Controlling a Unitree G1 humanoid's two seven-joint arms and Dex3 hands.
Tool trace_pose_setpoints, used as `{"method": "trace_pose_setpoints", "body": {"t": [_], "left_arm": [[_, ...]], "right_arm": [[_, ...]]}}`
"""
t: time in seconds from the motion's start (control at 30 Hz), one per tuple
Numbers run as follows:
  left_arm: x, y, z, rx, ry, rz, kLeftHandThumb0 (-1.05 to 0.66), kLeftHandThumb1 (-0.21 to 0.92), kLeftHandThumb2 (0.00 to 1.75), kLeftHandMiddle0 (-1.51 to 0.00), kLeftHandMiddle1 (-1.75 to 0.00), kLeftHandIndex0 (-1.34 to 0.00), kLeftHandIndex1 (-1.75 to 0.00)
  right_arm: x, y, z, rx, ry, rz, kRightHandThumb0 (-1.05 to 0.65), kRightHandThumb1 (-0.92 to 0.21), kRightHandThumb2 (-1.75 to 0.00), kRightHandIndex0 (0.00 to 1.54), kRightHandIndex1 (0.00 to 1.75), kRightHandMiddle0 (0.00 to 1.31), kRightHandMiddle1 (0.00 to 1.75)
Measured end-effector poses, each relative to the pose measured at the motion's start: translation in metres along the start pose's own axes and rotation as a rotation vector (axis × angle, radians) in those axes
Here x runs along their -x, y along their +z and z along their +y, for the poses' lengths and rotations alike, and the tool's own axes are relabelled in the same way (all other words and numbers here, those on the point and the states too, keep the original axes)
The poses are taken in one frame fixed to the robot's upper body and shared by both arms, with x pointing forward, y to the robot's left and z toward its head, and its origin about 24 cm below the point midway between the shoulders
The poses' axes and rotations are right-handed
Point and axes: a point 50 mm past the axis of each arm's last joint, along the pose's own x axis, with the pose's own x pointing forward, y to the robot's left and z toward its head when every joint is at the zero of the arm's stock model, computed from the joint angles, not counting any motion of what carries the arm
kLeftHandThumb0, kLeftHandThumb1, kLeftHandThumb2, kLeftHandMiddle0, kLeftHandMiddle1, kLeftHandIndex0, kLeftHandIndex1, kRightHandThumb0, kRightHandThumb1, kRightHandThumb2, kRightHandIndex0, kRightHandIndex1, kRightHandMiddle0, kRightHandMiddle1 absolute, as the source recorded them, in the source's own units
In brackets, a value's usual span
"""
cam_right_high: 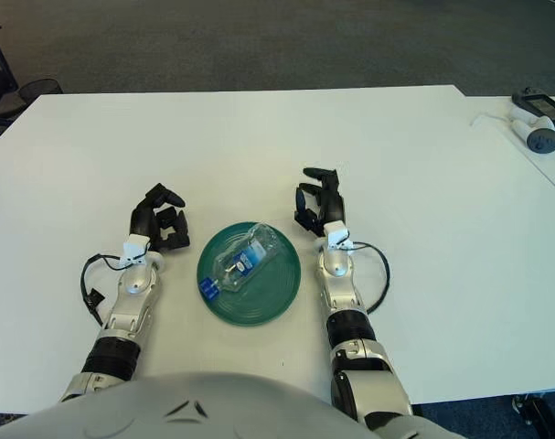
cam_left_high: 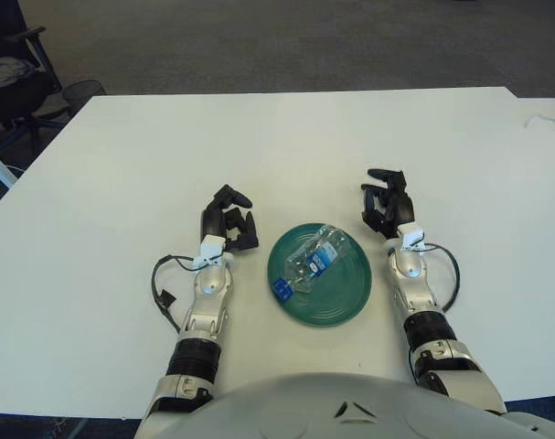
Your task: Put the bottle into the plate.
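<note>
1. You have the bottle (cam_left_high: 315,260) lying on its side in the green plate (cam_left_high: 345,299), near the middle of the white tabletop (cam_left_high: 277,146).
2. The bottle is clear plastic and lies slantwise: its blue cap (cam_left_high: 281,290) points toward the near left and reaches the plate's rim, while its base points toward the far right.
3. Your left hand (cam_left_high: 229,220) shows just left of the plate, apart from it. Its fingers are loosely curled and hold nothing.
4. Your right hand (cam_left_high: 385,202) shows just beyond the plate's far right edge, also clear of the bottle. Its fingers are bent but spread, with nothing between them.
5. Neither hand touches the plate or the bottle; the plate sits between your two forearms.
6. A thin black cable loops out from each wrist over the tabletop.
7. On the far right you can see a second tabletop (cam_right_high: 551,165) beside yours, carrying a small grey device (cam_right_high: 543,139) with a white cable.
8. Beyond the far left corner an office chair (cam_left_high: 12,87) stands on the grey carpet (cam_left_high: 304,41).
</note>
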Motion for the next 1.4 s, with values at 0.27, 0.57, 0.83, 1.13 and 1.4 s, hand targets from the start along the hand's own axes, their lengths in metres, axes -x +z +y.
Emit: {"method": "trace_pose_setpoints", "body": {"t": [0.27, 0.57, 0.83, 1.13, 1.4], "left_arm": [[0.0, -0.0003, 0.0004, -0.002, -0.002, 0.002, -0.56, 0.11, 1.57, -1.3, -1.75, -0.78, -1.75], [-0.0001, 0.0, 0.0006, 0.0, -0.003, -0.001, -0.57, 0.11, 1.58, -1.3, -1.75, -0.79, -1.75], [-0.0002, -0.0001, 0.0009, 0.002, -0.005, -0.003, -0.57, 0.1, 1.58, -1.3, -1.75, -0.79, -1.75], [-0.0004, -0.0003, 0.0008, 0.0, -0.009, 0.003, -0.57, 0.11, 1.57, -1.29, -1.75, -0.79, -1.75], [-0.0009, 0.0002, 0.0008, -0.001, -0.009, 0.01, -0.56, 0.11, 1.57, -1.29, -1.75, -0.78, -1.75]], "right_arm": [[-0.0051, 0.0006, -0.0036, 0.004, -0.031, -0.026, -0.52, -0.77, -0.75, 0.26, 0.94, 0.0, 1.15], [-0.0051, -0.0043, -0.0055, 0.013, -0.047, -0.003, -0.48, -0.75, -0.8, 0.28, 0.94, 0.0, 1.17], [-0.005, -0.0079, -0.0071, 0.024, -0.063, 0.015, -0.48, -0.74, -0.83, 0.27, 0.93, 0.0, 1.17], [-0.0055, -0.0084, -0.0073, 0.029, -0.062, 0.017, -0.46, -0.71, -0.86, 0.25, 0.94, 0.0, 1.16], [-0.0053, -0.0077, -0.0068, 0.028, -0.052, 0.013, -0.46, -0.69, -0.9, 0.24, 0.96, 0.0, 1.21]]}}
